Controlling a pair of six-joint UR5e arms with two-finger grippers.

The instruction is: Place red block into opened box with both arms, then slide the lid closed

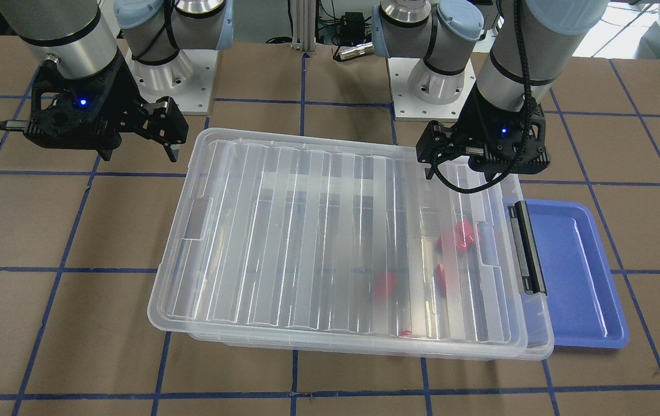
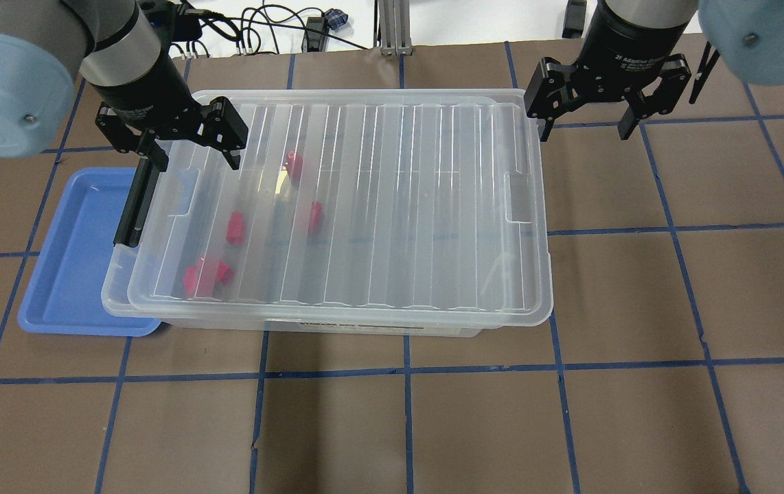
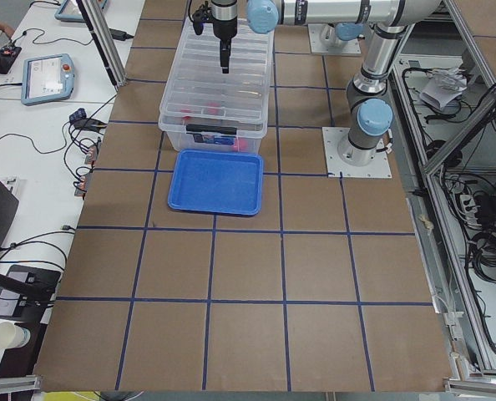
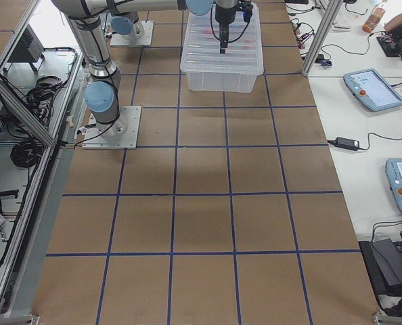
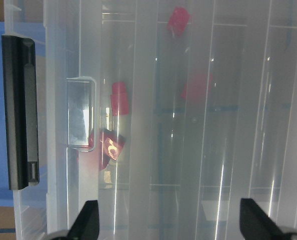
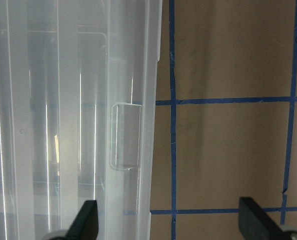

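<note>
Across the brown gridded worktop (image 2: 639, 309), the clear box (image 2: 114, 302) lies lengthwise between the two arms, its black latch bar (image 2: 128, 213) at the end toward the robot's left, where it overlaps a blue tray (image 2: 69, 274). On the box rests the ribbed lid (image 2: 399, 206), not yet seated. It sits shifted toward the robot's right, so the latch-end rim is exposed and the opposite short end overhangs.

The left gripper (image 2: 196, 161) hovers above the latch end of the lid with its jaws spread and holding nothing. The right gripper (image 2: 584, 130) hovers at the overhanging end, also spread and empty. In its wrist view one finger lies over the lid's edge and the other over bare worktop, with the handle recess (image 6: 124, 136) just ahead.

Several red blocks (image 2: 235, 228) show through the lid, inside the box and gathered toward the latch half, so the placing appears done and the closing slide is judged to be the step in hand.

To do it well, the right jaws should come down against the overhanging short edge or into the recess and push straight along the box's length toward the latch bar. The left jaws should steady the far recess so the lid stays square to the rims. Push slowly and stop once the edges sit flush, since a skewed lid may jam or shove the whole box onto the tray.
</note>
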